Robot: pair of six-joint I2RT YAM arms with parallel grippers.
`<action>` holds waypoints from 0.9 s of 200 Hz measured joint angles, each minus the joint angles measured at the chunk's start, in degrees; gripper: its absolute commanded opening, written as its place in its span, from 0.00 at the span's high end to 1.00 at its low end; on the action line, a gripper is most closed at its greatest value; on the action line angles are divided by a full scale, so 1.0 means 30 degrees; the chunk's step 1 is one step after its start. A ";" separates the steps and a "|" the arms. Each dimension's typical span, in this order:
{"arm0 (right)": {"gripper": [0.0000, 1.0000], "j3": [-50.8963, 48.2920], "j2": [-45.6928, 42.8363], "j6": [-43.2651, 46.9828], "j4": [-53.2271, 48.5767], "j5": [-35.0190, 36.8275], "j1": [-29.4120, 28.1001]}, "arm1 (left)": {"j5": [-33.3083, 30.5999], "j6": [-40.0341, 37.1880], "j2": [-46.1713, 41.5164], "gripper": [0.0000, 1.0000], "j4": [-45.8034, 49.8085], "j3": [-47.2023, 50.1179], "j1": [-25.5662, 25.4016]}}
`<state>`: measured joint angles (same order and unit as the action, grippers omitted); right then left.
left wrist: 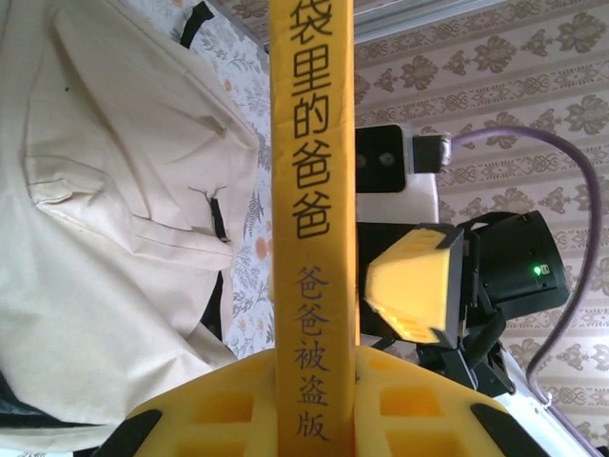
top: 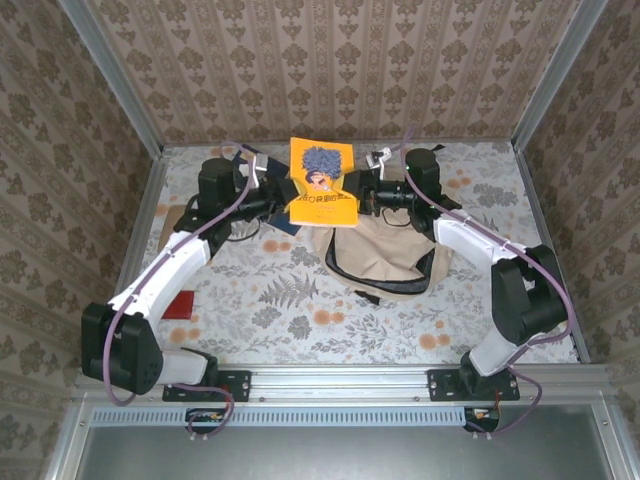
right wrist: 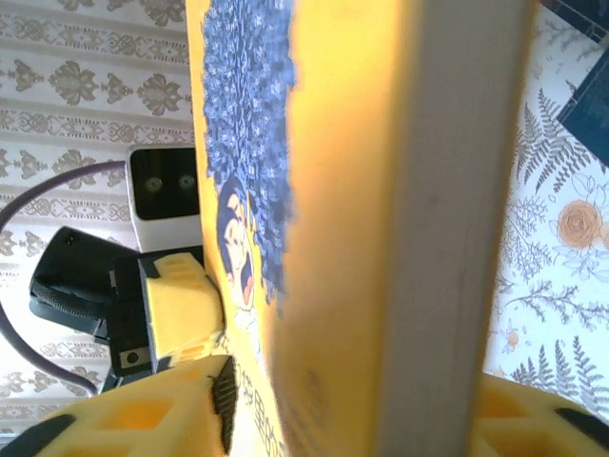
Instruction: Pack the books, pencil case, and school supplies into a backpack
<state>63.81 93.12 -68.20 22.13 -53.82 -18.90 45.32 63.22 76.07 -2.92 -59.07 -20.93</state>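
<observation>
A yellow book (top: 322,182) with a blue-haired cartoon face is held upright above the open beige backpack (top: 385,255). My left gripper (top: 283,190) is shut on its spine side, and the printed spine (left wrist: 312,190) rises from between the yellow fingers (left wrist: 219,409). From the other side my right gripper (top: 357,190) closes on it, the cover and page edge (right wrist: 362,238) filling the space between both fingers (right wrist: 143,419). A navy book (top: 284,226) lies on the table beneath. A tan patch (top: 168,222) under the left arm may be the pencil case.
The backpack's pale front with its pocket (left wrist: 114,190) lies left of the held book in the left wrist view. A small red flat thing (top: 180,305) rests near the left arm's elbow. Patterned walls (top: 320,60) close in the table on three sides.
</observation>
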 measured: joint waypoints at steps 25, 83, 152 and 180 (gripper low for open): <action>0.82 -0.0379 -0.0248 -0.0568 0.0131 0.0357 0.0000 | -0.0095 0.0051 -0.0197 0.69 -0.0117 0.0568 0.0036; 0.85 -0.2288 -0.1282 -0.2805 0.0678 0.2273 -0.0131 | -0.2783 0.1100 -0.0372 0.41 -0.2645 0.2280 -0.1654; 0.85 -0.3417 -0.1894 -0.4211 0.1122 0.6135 -0.0452 | -0.6878 0.3402 -0.1705 0.45 -0.6827 0.5901 -0.3796; 0.85 -0.3665 -0.1894 -0.4575 0.1362 0.6885 -0.0583 | -0.7533 0.4065 -0.1494 0.48 -0.7985 0.5989 -0.4029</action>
<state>52.82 87.44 -81.93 26.22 -33.17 -20.64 22.72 75.42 71.59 -26.87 -41.10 -33.01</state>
